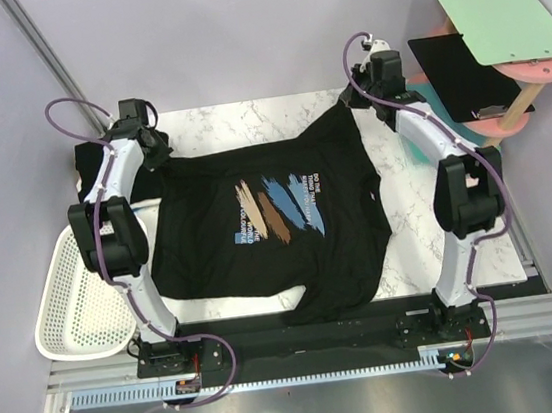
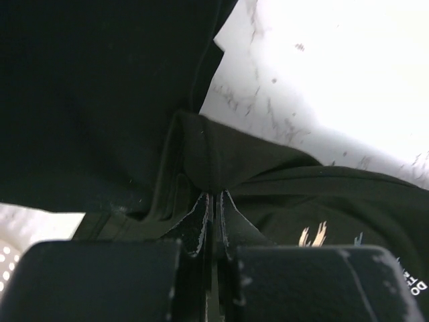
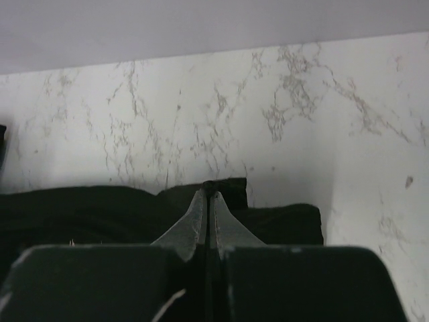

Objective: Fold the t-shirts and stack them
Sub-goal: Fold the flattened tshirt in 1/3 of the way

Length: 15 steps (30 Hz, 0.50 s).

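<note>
A black t-shirt (image 1: 268, 223) with a blue, brown and white chest print lies spread on the marble table, print up. My left gripper (image 1: 156, 146) is shut on the shirt's far left corner; in the left wrist view the cloth (image 2: 221, 161) bunches at the pinched fingertips (image 2: 216, 196). My right gripper (image 1: 358, 96) is shut on the shirt's far right corner; in the right wrist view a fold of black cloth (image 3: 224, 191) sits between its fingertips (image 3: 210, 190). More black cloth (image 1: 87, 169) lies behind the left arm at the table's left edge.
A white mesh basket (image 1: 81, 296) stands at the left of the table. A rigid black panel (image 1: 461, 73) and a pale green board (image 1: 500, 18) rest on a pink stand at the back right. Bare marble (image 1: 245, 120) shows along the far edge.
</note>
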### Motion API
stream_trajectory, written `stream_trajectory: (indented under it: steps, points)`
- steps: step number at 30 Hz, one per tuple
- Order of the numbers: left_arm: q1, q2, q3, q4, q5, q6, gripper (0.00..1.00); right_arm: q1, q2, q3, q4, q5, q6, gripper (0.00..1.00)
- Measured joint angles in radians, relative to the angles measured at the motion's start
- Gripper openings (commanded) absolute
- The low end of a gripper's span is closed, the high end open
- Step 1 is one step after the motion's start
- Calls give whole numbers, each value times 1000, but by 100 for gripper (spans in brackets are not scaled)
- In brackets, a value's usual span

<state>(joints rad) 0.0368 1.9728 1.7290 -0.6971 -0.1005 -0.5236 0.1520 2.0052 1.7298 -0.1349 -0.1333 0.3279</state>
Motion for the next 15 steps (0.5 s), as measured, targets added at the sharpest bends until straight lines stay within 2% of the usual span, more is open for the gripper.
stream_trajectory:
  steps: [6, 15]
  points:
    - [0, -19, -76, 5, -2, 0, 2, 6, -240, -270, 27, 4, -3, 0]
    - [0, -53, -157, 5, -1, 0, 2, 8, -460, -492, -12, 29, 9, 0]
